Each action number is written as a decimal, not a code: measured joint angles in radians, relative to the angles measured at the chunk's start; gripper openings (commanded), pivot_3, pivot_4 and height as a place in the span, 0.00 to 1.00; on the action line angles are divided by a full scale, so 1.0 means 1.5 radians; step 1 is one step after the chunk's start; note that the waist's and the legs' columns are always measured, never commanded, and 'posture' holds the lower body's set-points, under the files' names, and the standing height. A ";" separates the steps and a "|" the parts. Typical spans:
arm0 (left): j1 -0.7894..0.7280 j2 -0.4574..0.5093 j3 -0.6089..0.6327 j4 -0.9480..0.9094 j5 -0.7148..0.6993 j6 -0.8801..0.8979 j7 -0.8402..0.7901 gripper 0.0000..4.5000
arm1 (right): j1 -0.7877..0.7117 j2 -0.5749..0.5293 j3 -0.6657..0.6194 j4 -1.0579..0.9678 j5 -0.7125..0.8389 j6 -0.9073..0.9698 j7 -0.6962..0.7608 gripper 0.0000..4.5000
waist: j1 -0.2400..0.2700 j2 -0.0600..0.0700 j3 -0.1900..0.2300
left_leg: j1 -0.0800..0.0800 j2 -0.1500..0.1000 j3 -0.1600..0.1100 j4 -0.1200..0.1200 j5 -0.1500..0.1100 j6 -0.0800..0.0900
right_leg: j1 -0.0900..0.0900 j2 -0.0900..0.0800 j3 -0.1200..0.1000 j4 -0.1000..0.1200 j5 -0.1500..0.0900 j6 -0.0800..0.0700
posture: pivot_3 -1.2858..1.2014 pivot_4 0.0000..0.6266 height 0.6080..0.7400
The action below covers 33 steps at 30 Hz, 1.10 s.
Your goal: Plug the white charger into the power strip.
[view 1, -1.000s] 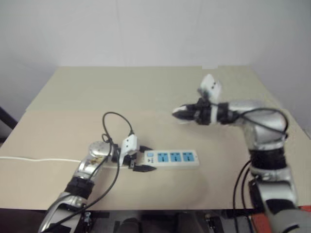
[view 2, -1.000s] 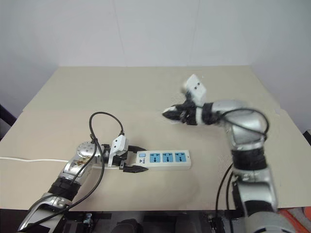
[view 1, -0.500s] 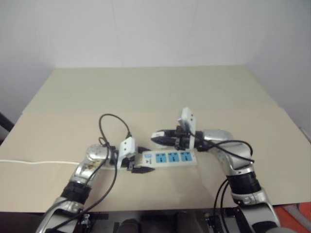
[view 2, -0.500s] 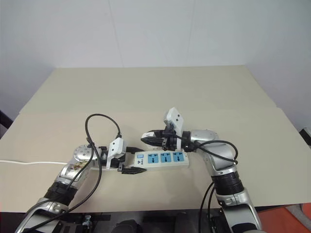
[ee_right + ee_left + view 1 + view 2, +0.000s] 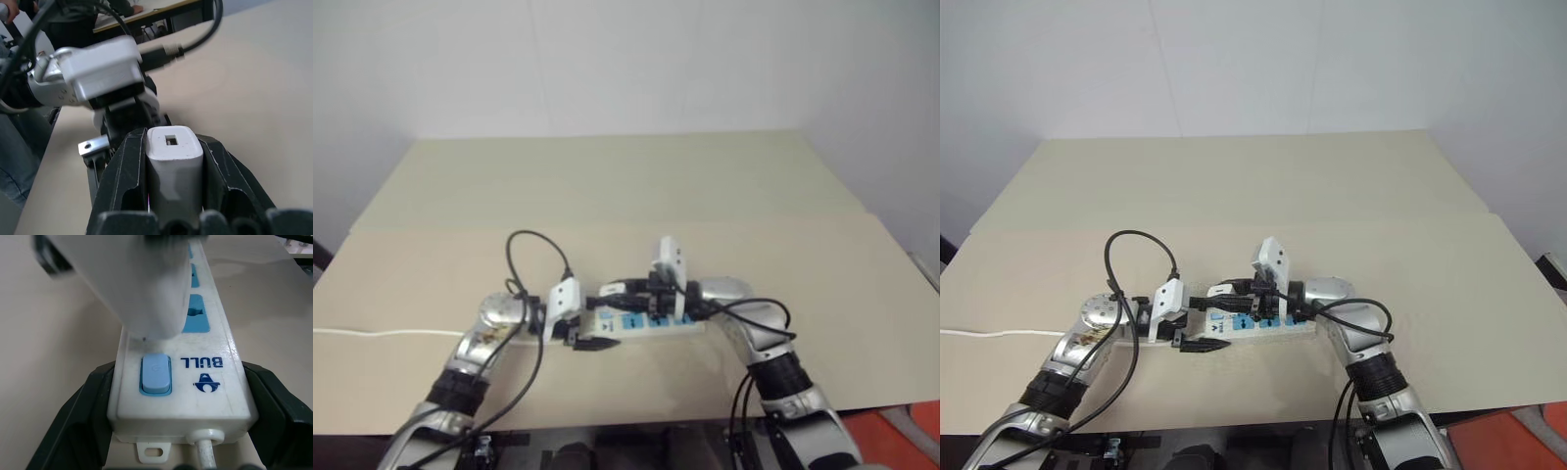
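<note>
Left wrist view had my left gripper [image 5: 181,431] clamped on the switch end of the power strip [image 5: 195,377], a black finger [image 5: 80,416] pressed to each long side, cord exiting between them at the frame bottom. I judged that hold was there to pin the strip so it wouldn't slide or tip when the plug got pushed in. Right wrist view showed my right gripper [image 5: 171,171] pinching the white charger [image 5: 173,161] between both pads, USB port facing the camera, so the prongs likely pointed away toward the strip.

In the right eye view, lower centre of the frame, the strip [image 5: 1298,329] lay flat on the tan table [image 5: 1234,186], running left-right. My left gripper [image 5: 1193,330] sat at its left end, my right gripper [image 5: 1219,297] reached in from the right, over the sockets. Charger [image 5: 142,284] loomed in the upper left of the left wrist view, just above the socket nearest the switch. Couldn't tell if prongs touched the slots. Not seated, by my read.
</note>
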 measured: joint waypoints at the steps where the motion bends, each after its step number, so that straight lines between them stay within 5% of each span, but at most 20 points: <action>1: 0.000 0.001 0.000 -0.001 0.000 0.001 0.000 0.73 | 0.000 0.000 0.000 0.011 0.000 -0.019 0.002 0.27 | 0.000 0.000 0.000 | 0.000 0.000 0.000 0.000 0.000 0.000 | 0.000 0.000 0.000 0.000 0.000 0.000 | 0.52 0.24 1.00; 33: 0.037 0.026 -0.004 -0.045 -0.016 0.006 0.023 0.73 | -0.046 -0.093 0.058 0.133 -0.014 -0.250 0.145 0.27 | 0.000 -0.001 0.000 | 0.002 0.001 0.000 -0.001 0.000 0.000 | 0.001 0.001 0.001 0.000 0.000 -0.001 | 0.52 0.24 1.00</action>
